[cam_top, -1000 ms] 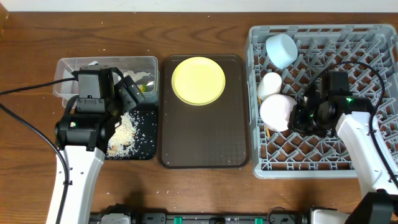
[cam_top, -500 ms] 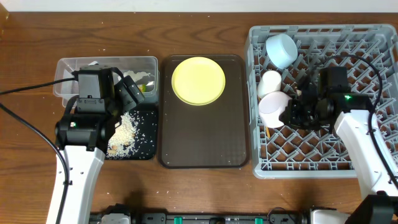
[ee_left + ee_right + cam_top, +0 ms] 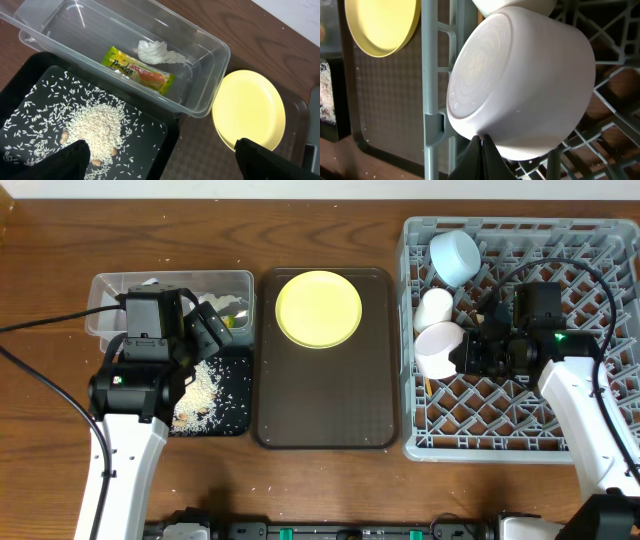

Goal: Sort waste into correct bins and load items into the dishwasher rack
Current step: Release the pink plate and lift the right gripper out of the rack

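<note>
Left fingers [image 3: 162,159] are spread wide and empty above the black tray [image 3: 167,142], on which the rice grains [image 3: 95,125] are heaped. The clear tub [image 3: 202,67] beside it on the counter [image 3: 50,240] contains the snack wrapper [image 3: 138,70] and the tissue [image 3: 159,51]. The yellow plate [image 3: 319,309] rests on the brown tray [image 3: 325,410]. In the dishwasher rack [image 3: 520,435], the blue bowl [image 3: 453,258], white cup [image 3: 435,312] and pinkish-white bowl [image 3: 520,75] are grouped at the left edge. Right fingers [image 3: 480,150] are drawn together against that tilted bowl's wall. No grip on it can be confirmed.
</note>
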You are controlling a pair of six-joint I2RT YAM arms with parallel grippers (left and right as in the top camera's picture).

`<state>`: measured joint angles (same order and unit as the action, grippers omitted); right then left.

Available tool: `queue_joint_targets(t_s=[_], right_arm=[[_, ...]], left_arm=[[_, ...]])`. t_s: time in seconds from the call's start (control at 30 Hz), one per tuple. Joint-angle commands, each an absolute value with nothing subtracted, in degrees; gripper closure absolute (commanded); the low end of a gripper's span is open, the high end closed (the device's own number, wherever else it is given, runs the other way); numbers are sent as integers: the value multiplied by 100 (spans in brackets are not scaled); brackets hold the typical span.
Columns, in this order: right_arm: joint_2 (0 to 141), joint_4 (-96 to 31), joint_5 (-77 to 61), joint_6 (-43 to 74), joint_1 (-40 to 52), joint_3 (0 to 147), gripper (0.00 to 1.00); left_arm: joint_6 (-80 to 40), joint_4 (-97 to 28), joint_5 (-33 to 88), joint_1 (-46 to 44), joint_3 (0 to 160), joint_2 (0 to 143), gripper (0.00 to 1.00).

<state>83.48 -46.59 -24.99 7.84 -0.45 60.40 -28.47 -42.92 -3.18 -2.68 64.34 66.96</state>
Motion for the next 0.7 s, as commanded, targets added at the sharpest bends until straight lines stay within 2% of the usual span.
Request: queue_joint_targets(t_s=[0.0,0.33,0.53,0.67], right_arm=[[8357,-4571,-2497,657,19,6149,99],[8357,-4556,-3242,246,21,6149,99],[8357,-4372,-3221,246,19,6149,99],[8357,-4235,-2679,250,21,6147,99]], left_arm=[[-2812,-4287,-349,-244,6506,6672,5],[-2812,-4287,-346,-244,6506,6672,5],[-2812,-4287,-346,-244,6506,6672,5],[-2812,-4287,-349,-244,6506,6672,5]])
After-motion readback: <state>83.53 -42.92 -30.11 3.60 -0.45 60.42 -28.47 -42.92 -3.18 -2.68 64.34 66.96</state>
